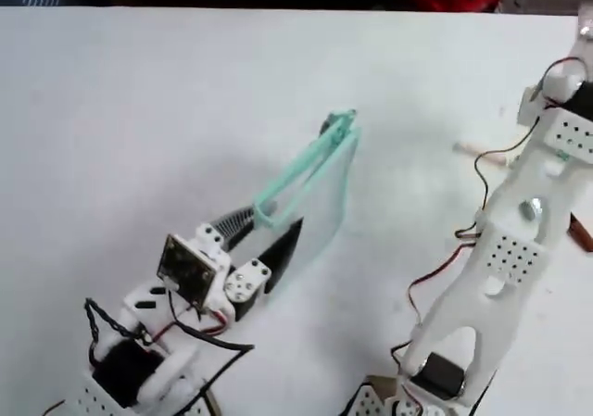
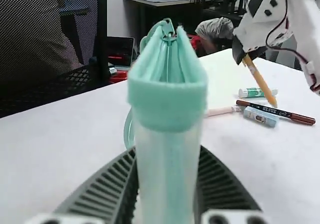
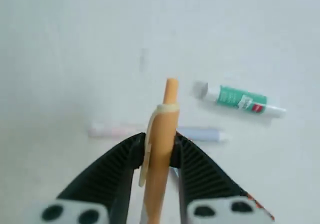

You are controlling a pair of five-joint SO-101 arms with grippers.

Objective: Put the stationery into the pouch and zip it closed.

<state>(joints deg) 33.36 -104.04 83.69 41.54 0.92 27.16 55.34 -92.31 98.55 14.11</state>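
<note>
Pouch (image 2: 167,109) clamped upright in our left gripper (image 2: 167,156), contents unclear; right gripper (image 3: 160,139) pinches an orange pen (image 3: 169,99). Left wrist view gives us a brown marker (image 2: 275,112) below it.

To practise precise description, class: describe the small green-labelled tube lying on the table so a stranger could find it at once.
Start at the white table, then the right end effector gripping an orange pen. Among the loose stationery lying near it is the tube: short and white with a green label, unlike the long brown pen and pale sticks nearby.
</note>
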